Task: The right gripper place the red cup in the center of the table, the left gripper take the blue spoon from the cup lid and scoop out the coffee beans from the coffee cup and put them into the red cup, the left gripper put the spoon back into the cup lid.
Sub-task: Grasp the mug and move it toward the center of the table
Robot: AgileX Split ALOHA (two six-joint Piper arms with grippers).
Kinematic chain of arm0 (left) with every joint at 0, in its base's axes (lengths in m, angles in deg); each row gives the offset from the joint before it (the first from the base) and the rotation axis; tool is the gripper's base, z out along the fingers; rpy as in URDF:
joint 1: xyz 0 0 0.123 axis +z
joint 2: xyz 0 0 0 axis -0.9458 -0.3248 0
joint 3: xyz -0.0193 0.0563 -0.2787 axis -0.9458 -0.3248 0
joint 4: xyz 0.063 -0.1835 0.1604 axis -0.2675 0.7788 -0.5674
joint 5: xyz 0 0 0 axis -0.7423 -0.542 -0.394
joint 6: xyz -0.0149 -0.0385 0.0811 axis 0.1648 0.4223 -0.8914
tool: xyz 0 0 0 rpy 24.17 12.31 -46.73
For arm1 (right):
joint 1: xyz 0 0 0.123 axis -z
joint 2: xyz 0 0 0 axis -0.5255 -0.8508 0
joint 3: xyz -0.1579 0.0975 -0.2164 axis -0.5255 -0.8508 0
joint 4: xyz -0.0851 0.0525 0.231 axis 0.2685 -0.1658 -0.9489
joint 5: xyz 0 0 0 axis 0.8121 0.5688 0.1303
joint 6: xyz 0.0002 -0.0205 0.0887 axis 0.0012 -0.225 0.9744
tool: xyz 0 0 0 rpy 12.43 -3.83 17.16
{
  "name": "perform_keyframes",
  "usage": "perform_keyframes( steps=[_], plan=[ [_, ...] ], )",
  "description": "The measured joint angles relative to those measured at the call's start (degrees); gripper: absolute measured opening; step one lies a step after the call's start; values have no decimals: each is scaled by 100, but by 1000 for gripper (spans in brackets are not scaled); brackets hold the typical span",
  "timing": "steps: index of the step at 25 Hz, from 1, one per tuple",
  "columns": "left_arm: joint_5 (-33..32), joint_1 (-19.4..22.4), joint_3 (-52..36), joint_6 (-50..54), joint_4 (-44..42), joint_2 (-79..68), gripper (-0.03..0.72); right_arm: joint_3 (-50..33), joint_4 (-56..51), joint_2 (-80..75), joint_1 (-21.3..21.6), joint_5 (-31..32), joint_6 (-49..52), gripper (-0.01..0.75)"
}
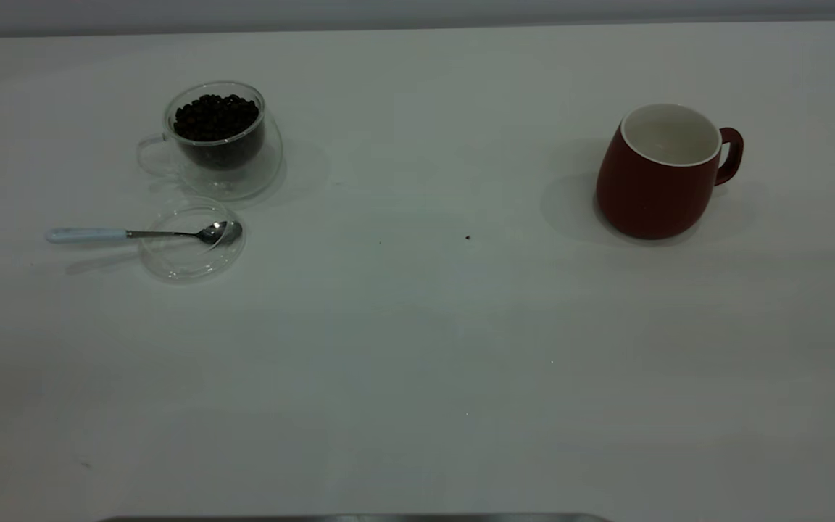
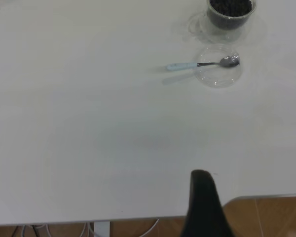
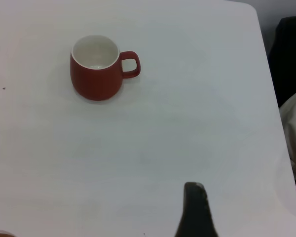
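Note:
The red cup [image 1: 667, 174] stands upright and empty at the right of the white table [image 1: 417, 326], its handle turned to the right. At the left, the glass coffee cup [image 1: 218, 141] holds coffee beans [image 1: 216, 117]. In front of it lies the clear cup lid [image 1: 191, 243], and the blue spoon [image 1: 142, 233] rests across it with its bowl in the lid and its handle pointing left. Only a black tip of the left gripper [image 2: 202, 197] shows, at the table's edge far from the spoon [image 2: 197, 64]. The right gripper [image 3: 195, 207] is likewise a single black tip, well apart from the red cup [image 3: 96, 74].
A tiny dark speck [image 1: 467, 237] lies near the table's middle. The left wrist view shows the table's edge with brown floor [image 2: 271, 217] beyond it. In the right wrist view a dark object [image 3: 291, 54] and white cloth [image 3: 293, 133] lie past the table's side edge.

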Motion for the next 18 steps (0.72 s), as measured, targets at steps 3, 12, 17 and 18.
perform_keyframes(
  steps=[3, 12, 17, 18],
  plan=[
    [0, 0, 0, 0, 0, 0, 570, 0, 45, 0, 0, 0, 0, 587],
    [0, 0, 0, 0, 0, 0, 570, 0, 339, -62, 0, 0, 169, 587],
    [0, 0, 0, 0, 0, 0, 570, 29, 715, -1126, 0, -133, 384, 587],
    [0, 0, 0, 0, 0, 0, 570, 62, 763, -1460, 0, -250, 379, 587]
  ],
)
